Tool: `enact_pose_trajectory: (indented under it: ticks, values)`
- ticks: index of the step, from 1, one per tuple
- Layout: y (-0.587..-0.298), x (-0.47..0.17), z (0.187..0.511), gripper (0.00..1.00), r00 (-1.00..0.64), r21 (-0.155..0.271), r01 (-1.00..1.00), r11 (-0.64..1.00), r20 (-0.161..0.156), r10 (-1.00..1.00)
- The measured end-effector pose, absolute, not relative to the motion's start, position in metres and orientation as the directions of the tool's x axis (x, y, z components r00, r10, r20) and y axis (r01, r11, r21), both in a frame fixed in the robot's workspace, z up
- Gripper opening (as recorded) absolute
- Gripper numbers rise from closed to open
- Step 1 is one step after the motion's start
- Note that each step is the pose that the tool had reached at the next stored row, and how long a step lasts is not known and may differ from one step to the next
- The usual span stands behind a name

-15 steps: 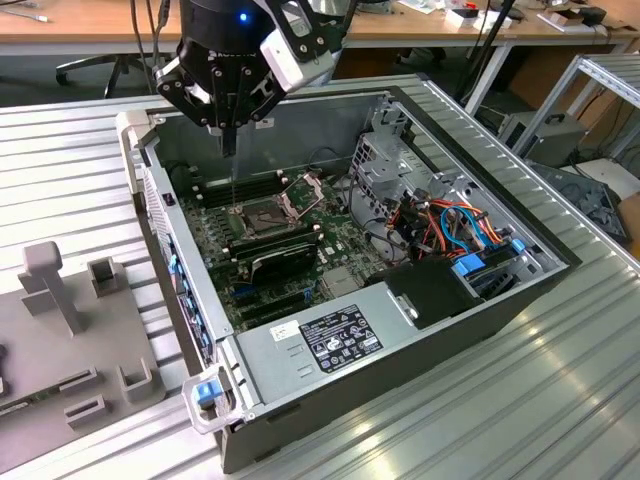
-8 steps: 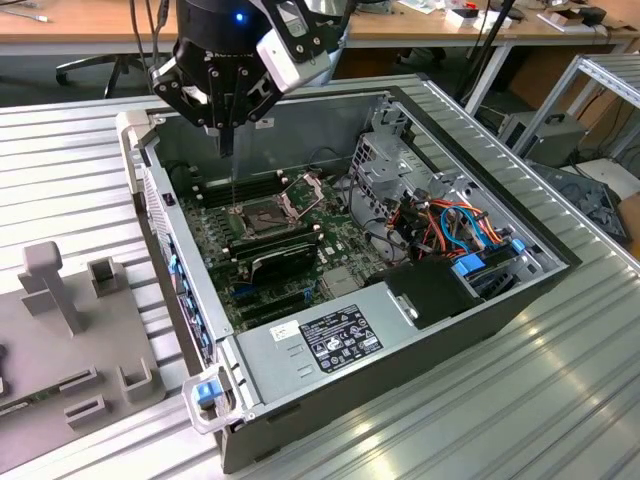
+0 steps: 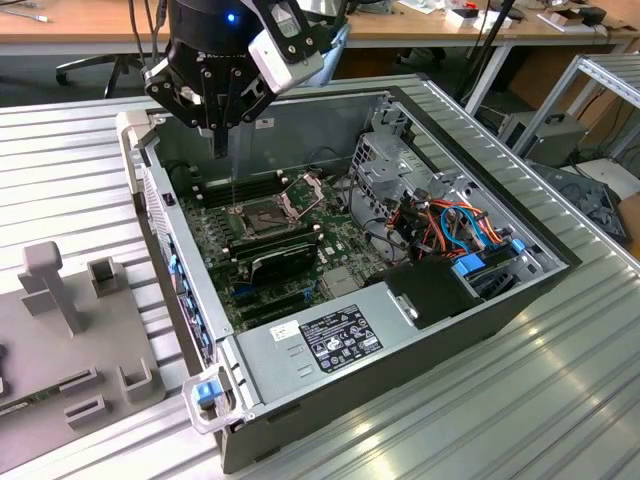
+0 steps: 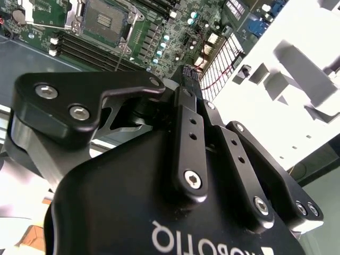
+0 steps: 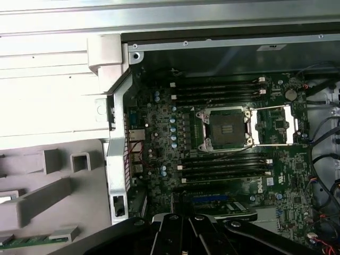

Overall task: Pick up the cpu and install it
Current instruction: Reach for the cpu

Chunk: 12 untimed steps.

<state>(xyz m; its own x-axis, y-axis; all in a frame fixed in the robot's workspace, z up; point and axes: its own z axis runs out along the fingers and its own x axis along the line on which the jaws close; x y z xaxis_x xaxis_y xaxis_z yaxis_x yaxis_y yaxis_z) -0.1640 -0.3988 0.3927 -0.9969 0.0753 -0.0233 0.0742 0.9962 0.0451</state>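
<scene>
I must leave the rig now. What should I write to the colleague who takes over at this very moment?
Gripper: hovers over the open computer case. It does not hold the cpu.
Socket: bare, with no chip seated in it. Its hinged metal frame stands open.
Done: the socket is open and ready.
Left: the cpu is not yet seated in the socket, and the frame is not yet closed.

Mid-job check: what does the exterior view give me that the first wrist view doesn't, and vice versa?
Exterior view: the power supply, the drive bay's orange and blue cables, and how the end effector hangs over the open case. First wrist view: a top-down look at the CPU socket's bare contact field and the coin cell. Shared: the motherboard, memory sticks and grey fixture tray.
</scene>
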Motion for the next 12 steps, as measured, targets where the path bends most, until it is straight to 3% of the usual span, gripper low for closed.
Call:
enact_pose_trajectory:
  ticks: [12]
  values:
    - [-0.3988,-0.1709,0.3923,0.11,-0.997,0.045,0.074,0.996,-0.023,0.075]
